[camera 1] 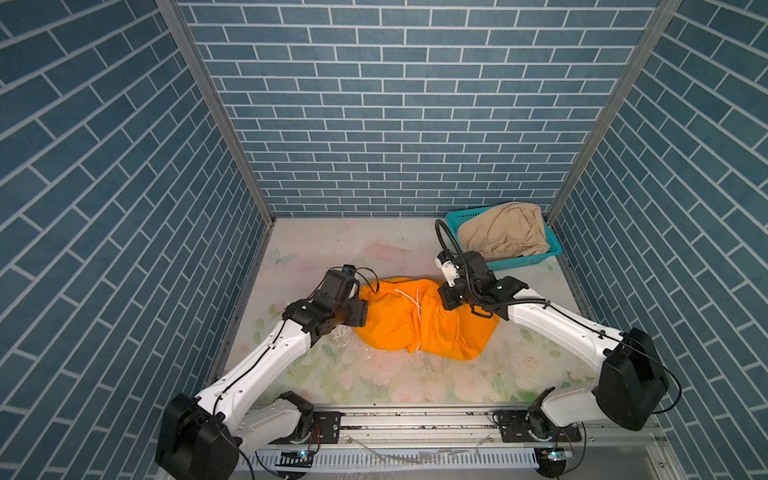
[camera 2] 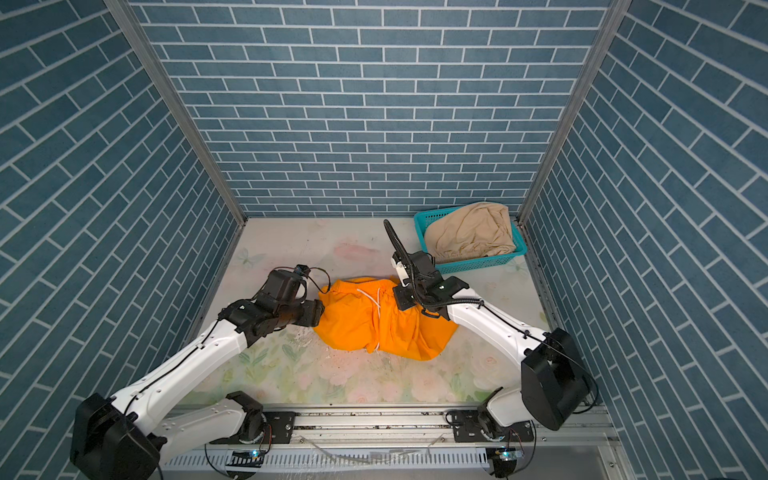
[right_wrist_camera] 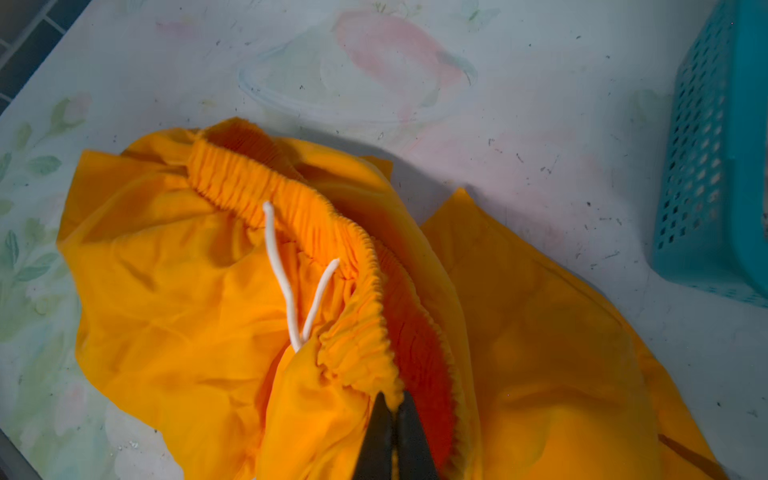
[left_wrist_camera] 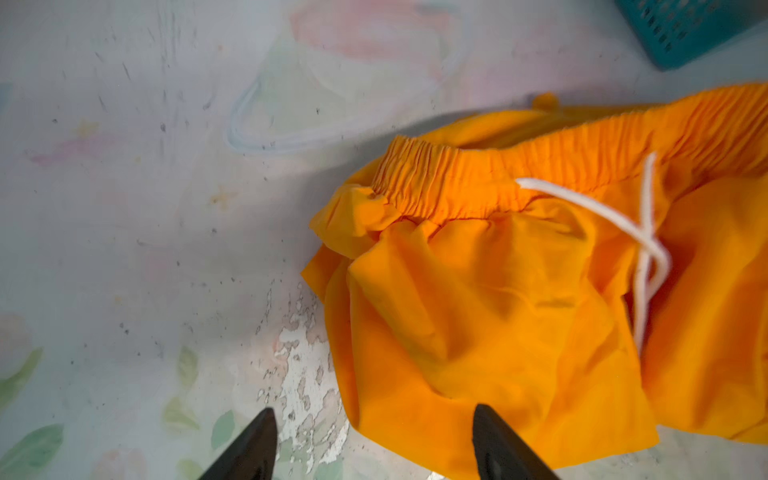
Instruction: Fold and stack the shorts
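Orange shorts [camera 1: 415,328] [camera 2: 374,328] lie crumpled and unfolded on the middle of the floral desk [camera 1: 374,382], between the two arms; their leg ends are on the near side and their gathered waistband [left_wrist_camera: 449,187] runs along the far edge; a white drawstring [camera 1: 417,307] [right_wrist_camera: 286,291] trails from the waistband down over the front of the cloth. At the shorts' left end sits the left tool [camera 1: 357,313] [left_wrist_camera: 374,415]; its wrist view shows the two black fingers [left_wrist_camera: 257,440] spread wide apart with nothing between them, one over bare desk and one over the edge of the orange cloth. At the right end the right tool [camera 1: 451,297] [right_wrist_camera: 395,399] has its fingertips pressed together on the waistband, pinching the elastic, which rises in a ridge toward it. Farther back, in the far right corner of the desk, stands a teal perforated basket [camera 1: 523,261] [camera 2: 478,262], well apart from the orange pair; beige shorts [camera 1: 503,230] [camera 2: 469,232] are bundled inside it, heaped above the rim and unfolded.
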You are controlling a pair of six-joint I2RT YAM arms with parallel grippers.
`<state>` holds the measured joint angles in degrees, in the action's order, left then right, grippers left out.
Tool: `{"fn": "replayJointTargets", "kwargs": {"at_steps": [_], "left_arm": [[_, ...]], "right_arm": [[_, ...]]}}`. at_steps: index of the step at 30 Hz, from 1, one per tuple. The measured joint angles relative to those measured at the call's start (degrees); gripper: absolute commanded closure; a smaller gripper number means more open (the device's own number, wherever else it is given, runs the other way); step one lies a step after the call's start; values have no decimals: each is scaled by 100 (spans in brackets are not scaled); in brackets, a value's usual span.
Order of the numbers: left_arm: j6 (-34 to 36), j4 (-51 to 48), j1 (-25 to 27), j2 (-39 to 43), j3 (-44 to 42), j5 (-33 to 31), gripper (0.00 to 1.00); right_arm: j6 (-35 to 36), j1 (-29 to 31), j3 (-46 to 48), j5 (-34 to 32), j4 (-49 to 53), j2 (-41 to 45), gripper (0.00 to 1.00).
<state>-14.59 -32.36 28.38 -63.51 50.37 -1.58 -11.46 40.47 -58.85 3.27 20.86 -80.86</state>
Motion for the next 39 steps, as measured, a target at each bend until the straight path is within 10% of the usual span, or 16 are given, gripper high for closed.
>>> {"fn": "replayJointTargets", "kwargs": {"at_steps": [15, 32, 35, 39], "left_arm": [[542, -168, -118, -3602, 3093, 651, 14], [686, -975, 164, -5031, 4111, 398, 20], [667, -1027, 149, -5167, 4197, 369, 39], [662, -1045, 131, -5344, 4221, 452, 92]], "right_arm": [[188, 466, 1093, -365, -245, 1104, 100], [188, 623, 1169, -885, -389, 1062, 100], [188, 636, 1196, -946, -413, 1062, 100], [188, 640, 1290, -988, -551, 1062, 100]]}}
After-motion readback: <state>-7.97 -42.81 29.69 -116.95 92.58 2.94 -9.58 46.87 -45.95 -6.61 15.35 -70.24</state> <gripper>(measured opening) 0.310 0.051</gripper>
